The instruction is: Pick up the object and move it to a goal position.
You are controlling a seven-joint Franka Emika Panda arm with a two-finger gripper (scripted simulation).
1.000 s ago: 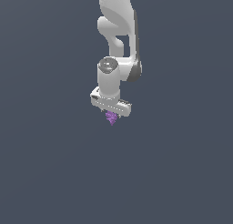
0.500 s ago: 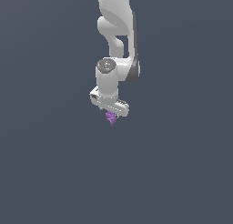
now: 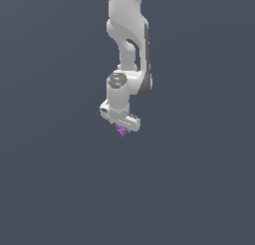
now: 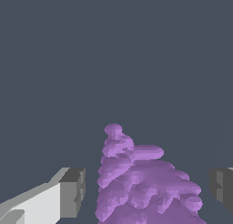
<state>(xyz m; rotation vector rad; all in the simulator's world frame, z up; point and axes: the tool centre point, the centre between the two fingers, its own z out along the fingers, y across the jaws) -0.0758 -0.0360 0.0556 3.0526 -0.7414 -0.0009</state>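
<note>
The object (image 3: pixel 122 131) is a small bright purple bumpy cone point-down under my white gripper (image 3: pixel 121 125) in the middle of the exterior view. My gripper is open around the object. In the wrist view the object (image 4: pixel 141 182) nearly fills the space between my two grey fingertips (image 4: pixel 75 191), its point aimed away from the camera. A narrow strip of background shows on each side of the cone where it is visible, and neither fingertip touches it.
Only a flat, uniform dark grey-blue background surrounds the arm (image 3: pixel 127 35), which comes down from the upper edge of the exterior view. No floor edge, marker or other object shows.
The wrist has sunk a little in the exterior view and the hand has turned slightly. The purple object stays under the gripper at nearly the same spot.
</note>
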